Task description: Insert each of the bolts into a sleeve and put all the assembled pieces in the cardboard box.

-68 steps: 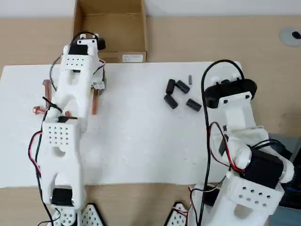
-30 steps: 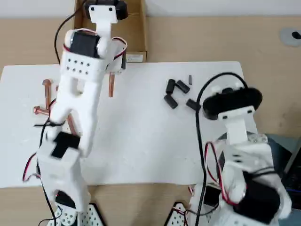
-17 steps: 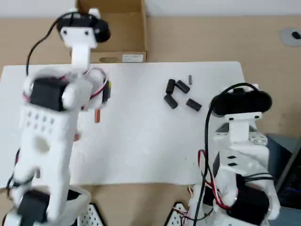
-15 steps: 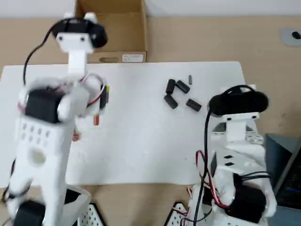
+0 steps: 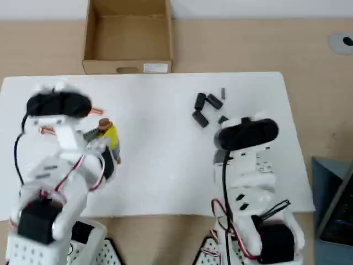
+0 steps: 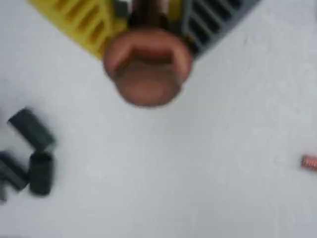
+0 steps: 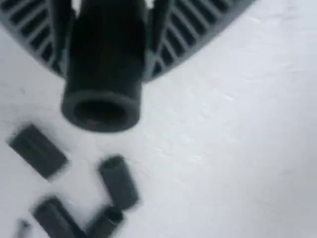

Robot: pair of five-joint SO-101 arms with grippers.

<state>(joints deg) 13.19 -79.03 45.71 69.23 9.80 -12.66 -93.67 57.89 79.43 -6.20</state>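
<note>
The left end effector (image 6: 148, 15) is closed on a copper bolt (image 6: 147, 67). One finger is yellow and one is grey, and the bolt sits between them. The bolt's round head faces the left wrist camera, so I think its thin end points away. The right end effector (image 7: 106, 29) is closed on a black sleeve (image 7: 102, 84). You can see the hole in the end of the sleeve.

The two arms are well apart over the white sheet (image 5: 160, 165) on the table (image 5: 237, 44). So the job now looks like bringing the bolt and the sleeve together. To do it well, both grips should stay tight. The thin end of the bolt should line up straight with the hole. Then it should go in slowly. If the bolt is tilted, it may bump the rim and slip.

More sleeves (image 5: 199, 101) lie in a small bunch near the right arm. Loose bolts (image 5: 47, 130) lie near the left arm. The cardboard box (image 5: 128, 66) sits past the far edge of the sheet, and I see no pieces in it.
</note>
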